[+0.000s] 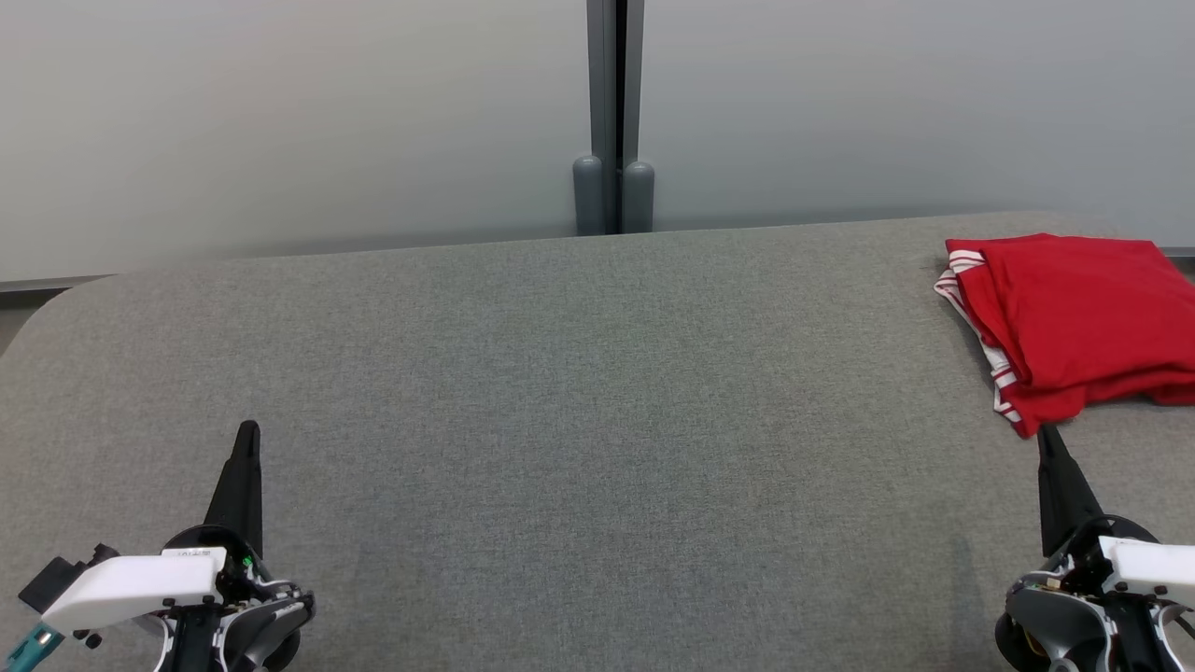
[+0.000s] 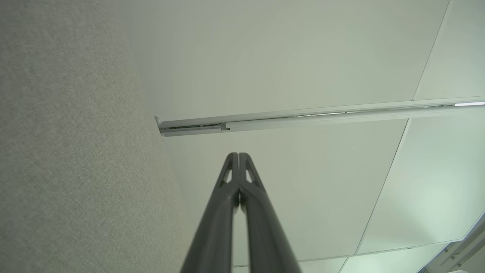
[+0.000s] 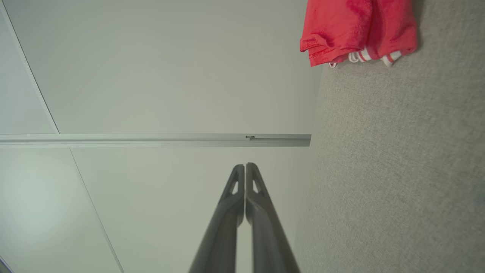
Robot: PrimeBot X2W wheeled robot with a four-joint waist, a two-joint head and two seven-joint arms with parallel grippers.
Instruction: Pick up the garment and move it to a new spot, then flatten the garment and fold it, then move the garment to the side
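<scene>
A red garment with red-and-white striped trim lies folded in a neat stack at the far right of the grey fabric table. The right wrist view catches the garment at its top edge. My right gripper is shut and empty, its tip just short of the garment's near corner. At the lower left, far from the cloth, my left gripper is shut with nothing in it. Both wrist views show the fingers pressed together: left gripper, right gripper.
A pale partition wall with a dark vertical post stands behind the table's far edge. The table's rounded left corner shows at the left. A light rail runs across the wall panel.
</scene>
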